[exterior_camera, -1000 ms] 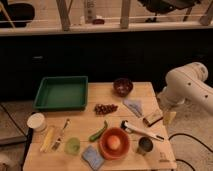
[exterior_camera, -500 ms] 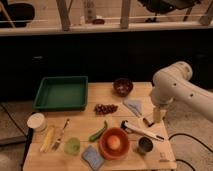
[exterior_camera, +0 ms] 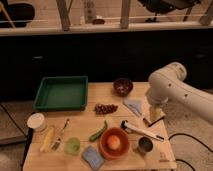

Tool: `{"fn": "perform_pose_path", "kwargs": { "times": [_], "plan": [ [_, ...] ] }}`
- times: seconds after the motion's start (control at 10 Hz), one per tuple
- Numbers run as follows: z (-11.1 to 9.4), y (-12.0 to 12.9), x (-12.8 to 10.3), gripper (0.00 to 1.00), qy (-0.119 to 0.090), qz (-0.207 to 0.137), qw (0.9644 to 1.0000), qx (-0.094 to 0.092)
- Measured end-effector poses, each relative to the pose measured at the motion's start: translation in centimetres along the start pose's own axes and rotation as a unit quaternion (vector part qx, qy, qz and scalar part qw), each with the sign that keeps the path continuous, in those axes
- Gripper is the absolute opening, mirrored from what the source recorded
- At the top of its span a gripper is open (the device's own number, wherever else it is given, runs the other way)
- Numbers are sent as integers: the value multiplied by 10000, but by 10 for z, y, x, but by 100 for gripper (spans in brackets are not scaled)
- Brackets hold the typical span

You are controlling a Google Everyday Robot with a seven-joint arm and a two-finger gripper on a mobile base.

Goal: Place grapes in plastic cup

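Hand (exterior_camera: 151,119) jaws apart, empty, over right of table (exterior_camera: 107,92), grapes (exterior_camera: 106,108) lying lengthwise left-right, plastic cup (exterior_camera: 72,145) upright.

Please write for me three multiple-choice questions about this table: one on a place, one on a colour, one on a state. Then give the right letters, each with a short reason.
1. Where are the grapes, relative to the tray and the cloth?
A. inside the tray
B. on the table, between the two
C. on the cloth

2. What colour is the tray?
A. green
B. red
C. white

3. The gripper, at the table's right edge near the cloth, is:
A. shut on the grapes
B. shut on the cloth
C. open and empty

Answers:
1 B: the grapes lie on bare wood, with the tray to one side and the cloth to the other.
2 A: its walls and floor are green.
3 C: it carries nothing, and the grapes lie apart from it.
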Motion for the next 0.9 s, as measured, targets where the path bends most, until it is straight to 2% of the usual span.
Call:
{"fn": "perform_pose_path", "kwargs": {
  "times": [0.1, 0.5, 0.9],
  "plan": [
    [3, -4, -14, 80, -30, -55, 10000, 37],
    [15, -14, -22, 80, -159, -106, 9997, 130],
    [29, -29, -45, 80, -379, -139, 9989, 221]
  ]
}}
